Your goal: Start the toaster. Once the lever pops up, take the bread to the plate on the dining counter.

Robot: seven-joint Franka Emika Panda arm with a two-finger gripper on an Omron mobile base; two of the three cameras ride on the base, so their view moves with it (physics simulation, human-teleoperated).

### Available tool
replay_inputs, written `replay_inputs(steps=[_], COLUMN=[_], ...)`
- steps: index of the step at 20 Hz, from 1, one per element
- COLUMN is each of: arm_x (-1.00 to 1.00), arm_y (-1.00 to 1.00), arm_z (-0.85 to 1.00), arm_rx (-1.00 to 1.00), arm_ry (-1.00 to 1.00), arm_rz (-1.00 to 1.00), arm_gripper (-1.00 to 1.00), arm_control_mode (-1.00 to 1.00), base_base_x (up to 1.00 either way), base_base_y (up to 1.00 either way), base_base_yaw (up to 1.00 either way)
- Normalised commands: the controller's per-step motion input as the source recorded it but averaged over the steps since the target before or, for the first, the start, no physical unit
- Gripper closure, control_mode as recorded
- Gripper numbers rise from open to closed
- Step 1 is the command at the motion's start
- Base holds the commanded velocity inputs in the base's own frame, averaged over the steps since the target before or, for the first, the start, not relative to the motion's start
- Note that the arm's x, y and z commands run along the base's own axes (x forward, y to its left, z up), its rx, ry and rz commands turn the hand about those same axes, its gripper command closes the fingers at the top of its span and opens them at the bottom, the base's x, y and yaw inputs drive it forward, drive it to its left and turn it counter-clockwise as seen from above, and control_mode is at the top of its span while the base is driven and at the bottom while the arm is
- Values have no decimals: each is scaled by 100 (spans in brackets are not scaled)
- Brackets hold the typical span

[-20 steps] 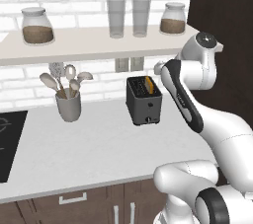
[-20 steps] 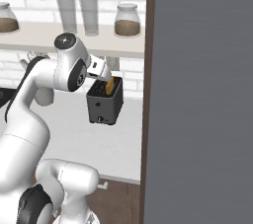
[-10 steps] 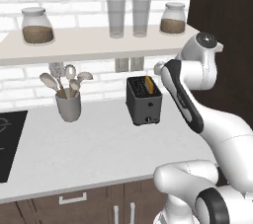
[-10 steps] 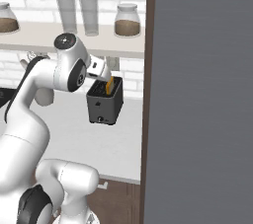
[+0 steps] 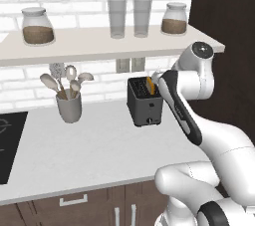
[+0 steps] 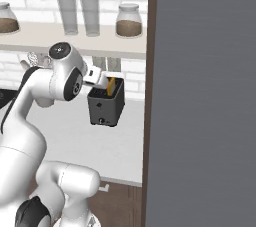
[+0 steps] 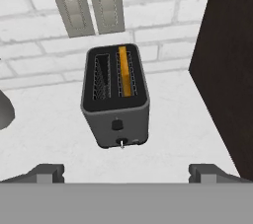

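Note:
The dark grey toaster [image 5: 144, 104] [image 6: 106, 107] [image 7: 115, 103] stands on the grey worktop against the brick wall. An orange-yellow slice of bread [image 7: 125, 70] [image 5: 150, 86] [image 6: 111, 86] sits upright in its right slot, top edge poking out. The lever [image 7: 117, 124] is a small dark knob on the narrow front face, with a smaller knob below it. My gripper [image 7: 127, 171] hovers above and in front of the toaster, open, fingers wide apart with nothing between them. The plate and the dining counter are out of view.
A grey utensil cup [image 5: 69, 106] with spoons stands left of the toaster. Above is a shelf [image 5: 99, 43] with jars and glasses. A dark tall panel [image 7: 227, 70] rises just right of the toaster. A black cooktop [image 5: 7, 143] lies far left. Wall outlets [image 7: 91, 13] sit behind the toaster.

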Motion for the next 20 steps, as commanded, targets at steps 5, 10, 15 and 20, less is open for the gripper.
replay_inputs(steps=[5,10,15,20], arm_x=[12,34,53,51], arm_y=[0,0,0,0], arm_z=[-32,-22,-23,-26], arm_rx=[0,0,0,0], arm_ry=[0,0,0,0], arm_rz=[0,0,0,0], arm_gripper=[-100,-100,-100,-100], arm_control_mode=[-100,-100,-100,-100], base_base_x=[0,0,0,0], base_base_y=[0,0,0,0], base_base_yaw=[0,0,0,0])
